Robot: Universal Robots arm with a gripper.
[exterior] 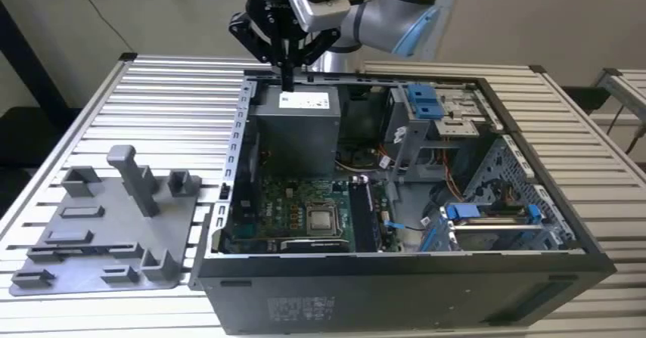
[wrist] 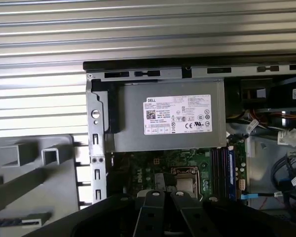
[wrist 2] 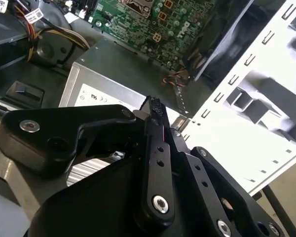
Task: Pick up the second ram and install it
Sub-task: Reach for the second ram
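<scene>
My gripper (exterior: 287, 86) hangs over the back of the open computer case (exterior: 404, 261), just above the grey power supply (exterior: 298, 130). In the second wrist view the black fingertips (wrist 2: 154, 104) are pressed together with nothing between them. Both wrist views show the power supply (wrist: 167, 121) straight below the gripper (wrist: 162, 194). Long dark memory slots (exterior: 365, 215) run beside the processor on the green motherboard (exterior: 287, 209). Dark strips stand in these slots (wrist: 222, 168), and I cannot tell whether one of them is the second ram.
A grey plastic tray (exterior: 60, 266) with an upright post (exterior: 136, 179) and several small holders lies on the slatted table at the exterior view's left of the case. Blue drive brackets (exterior: 424, 100) and loose cables fill the case's other side.
</scene>
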